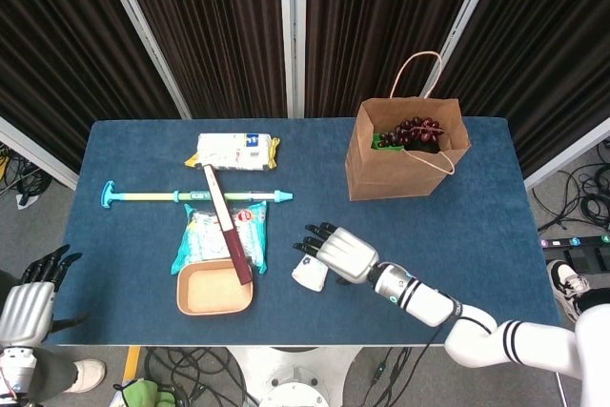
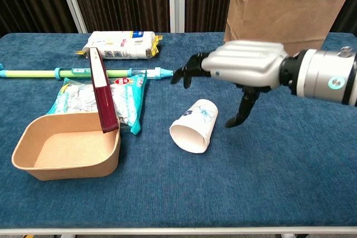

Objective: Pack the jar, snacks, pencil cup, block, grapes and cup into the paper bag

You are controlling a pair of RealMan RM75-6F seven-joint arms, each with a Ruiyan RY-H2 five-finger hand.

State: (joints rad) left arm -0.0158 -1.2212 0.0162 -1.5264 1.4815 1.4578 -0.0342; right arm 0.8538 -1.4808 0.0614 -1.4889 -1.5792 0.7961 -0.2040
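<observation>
Hanging off the table's left front corner, left hand (image 1: 27, 304) sits above tabletop height w/ fingers apart, holding nothing. On the blue table (image 1: 124, 293), left half: a white snack pack (image 1: 234, 152) near the back edge, a long green-and-teal stick (image 1: 191, 196) lying crosswise just in front of it, then a teal snack bag (image 1: 221, 235) w/ a dark red bar (image 1: 228, 224) lying across it. The bar's near end rests on the rim of a tan tray (image 1: 213, 287) at the front.

Mid table: white paper cup (image 2: 194, 125) on its side, mouth toward the front edge. Right hand (image 2: 243, 66) hovers above it, palm down, fingers spread, thumb reaching down by the cup's right side; can't tell if it touches. Nothing held.

Right rear: brown paper bag (image 1: 393, 161) upright, open, w/ dark grapes (image 1: 416, 131) and sth green inside.
</observation>
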